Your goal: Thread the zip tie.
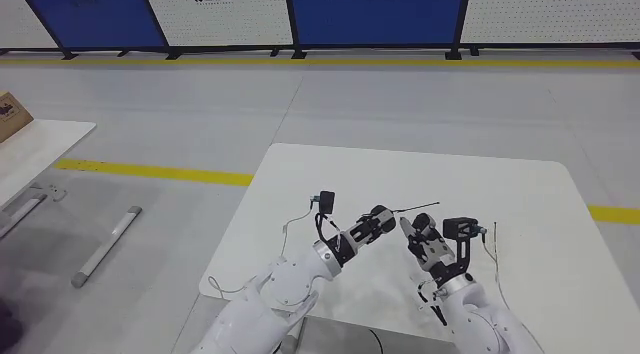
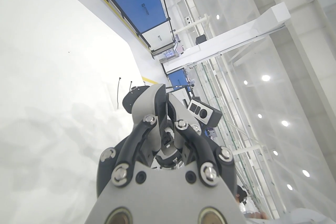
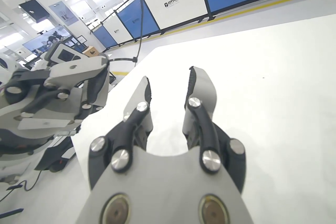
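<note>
The left gripper point(image 1: 378, 221) sat at the lower centre of the top view, jaws pressed together on one end of the zip tie point(image 1: 415, 210). The right gripper point(image 1: 415, 229) was just beside it with jaws spread and holding nothing. To do this step well, the right jaws would probably need to close on the strap just short of its free end. They could then bend it round toward the held end, with the left grip kept firm so the tie could not twist. Tip and slot would likely have to line up squarely, since the strap looked thin and springy.

The tie was a slim black strap. In the right wrist view it ran from the left gripper point(image 3: 105, 70) to a small lump, then curved up the frame to a blocky end, probably the head. It hung above the tabletop point(image 1: 500, 184) without touching it.
</note>
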`<state>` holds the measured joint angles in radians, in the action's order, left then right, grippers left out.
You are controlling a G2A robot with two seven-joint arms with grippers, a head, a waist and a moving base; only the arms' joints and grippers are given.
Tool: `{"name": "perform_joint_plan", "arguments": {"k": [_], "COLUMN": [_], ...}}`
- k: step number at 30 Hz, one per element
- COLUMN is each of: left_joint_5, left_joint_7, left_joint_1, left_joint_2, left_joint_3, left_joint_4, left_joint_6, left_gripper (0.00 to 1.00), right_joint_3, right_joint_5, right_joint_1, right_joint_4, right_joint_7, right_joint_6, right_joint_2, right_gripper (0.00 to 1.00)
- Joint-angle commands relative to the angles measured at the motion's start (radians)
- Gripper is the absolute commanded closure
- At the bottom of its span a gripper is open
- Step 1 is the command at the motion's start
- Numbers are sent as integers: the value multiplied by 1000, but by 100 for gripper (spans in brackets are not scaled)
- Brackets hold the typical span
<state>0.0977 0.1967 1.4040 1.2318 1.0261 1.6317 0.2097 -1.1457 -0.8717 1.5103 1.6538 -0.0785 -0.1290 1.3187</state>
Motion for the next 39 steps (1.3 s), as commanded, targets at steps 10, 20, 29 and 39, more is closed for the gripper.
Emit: {"name": "perform_joint_plan", "arguments": {"k": [10, 20, 29, 39], "left_joint_5": [-113, -155, -185, -210], "left_joint_7": [-91, -107, -92, -74], "left_joint_1": [-5, -10, 1, 6], "left_joint_2": [3, 8, 6, 4], "left_joint_3": [-4, -29, -29, -32], "left_joint_4": [-17, -22, -11, 0], "left_joint_6": [-8, -7, -4, -11], "left_gripper": [100, 100, 100, 100], "right_joint_3": [-55, -75, -79, -78], "right_joint_5": [183, 232, 231, 220], "right_joint_1": [10, 27, 26, 23], "right_joint_4": [12, 45, 51, 52], "right_joint_7": [-88, -107, -88, -73], "right_joint_6": [-65, -106, -102, -97], "right_joint_2": [-6, -12, -14, -16], "right_gripper": [65, 67, 74, 88]}}
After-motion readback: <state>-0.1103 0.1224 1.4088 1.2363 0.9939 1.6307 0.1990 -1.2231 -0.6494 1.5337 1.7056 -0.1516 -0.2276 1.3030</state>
